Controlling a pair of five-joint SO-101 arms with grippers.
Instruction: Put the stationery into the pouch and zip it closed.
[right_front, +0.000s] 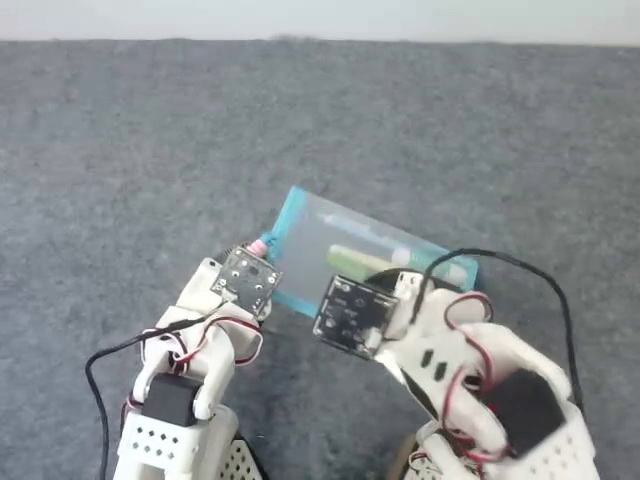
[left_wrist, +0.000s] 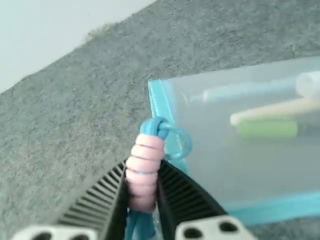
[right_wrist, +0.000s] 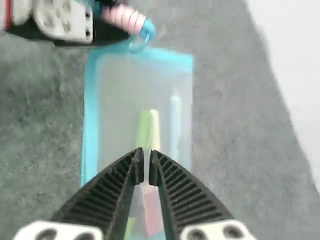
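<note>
A translucent pouch (right_front: 345, 245) with a teal border lies flat on the grey carpet. Inside it I see a green marker (left_wrist: 267, 129), a white pen (left_wrist: 272, 110) and a pale blue pen (left_wrist: 240, 91). My left gripper (left_wrist: 142, 172) is shut on the pink zipper pull (left_wrist: 145, 165), whose blue ring (left_wrist: 176, 142) sits at the pouch's corner. In the high view, that gripper (right_front: 258, 250) is at the pouch's left end. My right gripper (right_wrist: 145, 156) is shut on nothing, high over the pouch (right_wrist: 140, 95) at the opposite end, above the green marker (right_wrist: 145, 127). A pink item (right_wrist: 150, 202) shows below its fingers.
Grey carpet (right_front: 150, 130) spreads around the pouch, with a pale wall or floor strip (right_front: 320, 18) beyond its far edge. Both arm bases and their cables (right_front: 540, 280) crowd the near side. My left gripper (right_wrist: 107, 20) shows far off in the right wrist view.
</note>
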